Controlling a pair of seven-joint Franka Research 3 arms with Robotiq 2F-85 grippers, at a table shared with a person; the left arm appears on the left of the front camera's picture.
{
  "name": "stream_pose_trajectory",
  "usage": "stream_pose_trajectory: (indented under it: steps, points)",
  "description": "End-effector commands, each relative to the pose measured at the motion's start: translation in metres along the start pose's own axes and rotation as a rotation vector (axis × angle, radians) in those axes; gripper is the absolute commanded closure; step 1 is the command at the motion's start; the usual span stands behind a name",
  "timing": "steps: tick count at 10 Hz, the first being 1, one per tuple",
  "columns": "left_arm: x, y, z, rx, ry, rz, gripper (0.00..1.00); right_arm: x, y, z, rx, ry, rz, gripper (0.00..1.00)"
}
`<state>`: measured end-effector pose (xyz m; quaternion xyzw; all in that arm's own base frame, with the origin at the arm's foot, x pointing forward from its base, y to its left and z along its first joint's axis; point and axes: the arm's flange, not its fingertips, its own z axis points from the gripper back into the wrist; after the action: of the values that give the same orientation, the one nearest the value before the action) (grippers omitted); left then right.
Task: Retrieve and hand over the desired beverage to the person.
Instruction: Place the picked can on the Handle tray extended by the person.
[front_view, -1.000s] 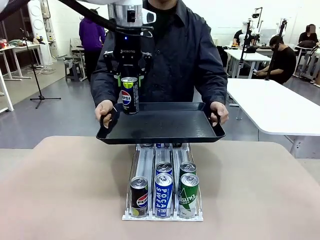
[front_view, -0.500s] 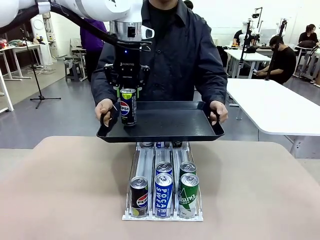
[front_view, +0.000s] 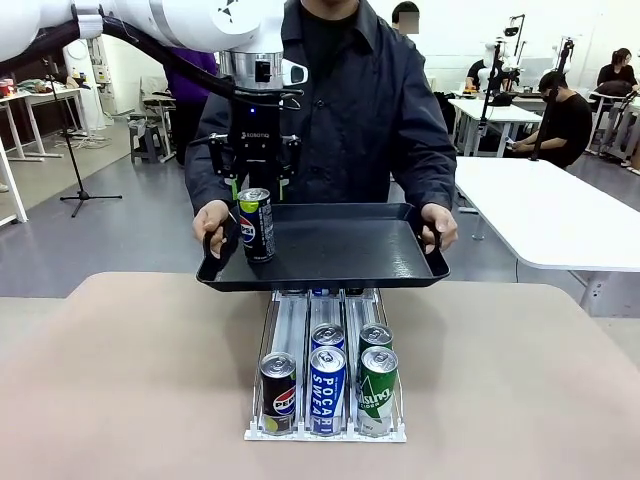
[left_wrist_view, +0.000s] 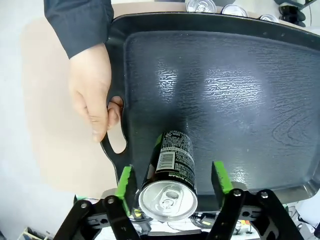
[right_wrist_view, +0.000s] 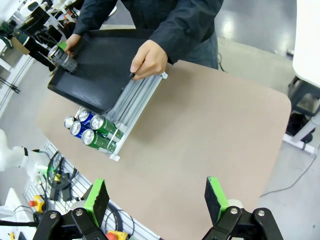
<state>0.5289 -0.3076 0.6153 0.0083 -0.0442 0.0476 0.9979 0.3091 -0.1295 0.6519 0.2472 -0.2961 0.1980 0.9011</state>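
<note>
My left gripper: pads spread either side of the Pepsi can, apparently clear of it | can: upright on the tray the person holds, placed for handover | my right gripper: spread, empty, idle.

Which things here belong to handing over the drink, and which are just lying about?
In the job: Pepsi can on black tray, left pincer, person.
Lying about: dispenser rack, Pocari Sweat can, green can, right pincer.

White left arm, black cable; black left end effector, green pads, Robotiq lettering.
</note>
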Motion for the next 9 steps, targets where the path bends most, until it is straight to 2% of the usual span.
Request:
stream_pose_trajectory:
  steps: [1, 5, 6, 8, 9]
  points:
    - [-0.001, 0.005, 0.002, -0.025, -0.003, -0.007, 0.0, 0.002, 0.0, -0.001, 0.036, -0.017, 0.011, 0.0]
    - [-0.003, 0.005, 0.006, -0.028, -0.011, -0.016, 0.0, 0.002, 0.0, -0.001, 0.036, -0.017, 0.011, 0.0]
    - [-0.014, 0.009, 0.016, -0.067, -0.028, -0.054, 0.0, 0.002, 0.0, -0.001, 0.036, -0.017, 0.011, 0.0]
    - [-0.073, 0.044, 0.062, -0.191, -0.176, -0.273, 0.0, 0.002, 0.0, -0.001, 0.036, -0.017, 0.011, 0.0]
    - [-0.1, 0.071, 0.08, -0.193, -0.223, -0.364, 0.0, 0.002, 0.0, -0.001, 0.036, -0.017, 0.011, 0.0]
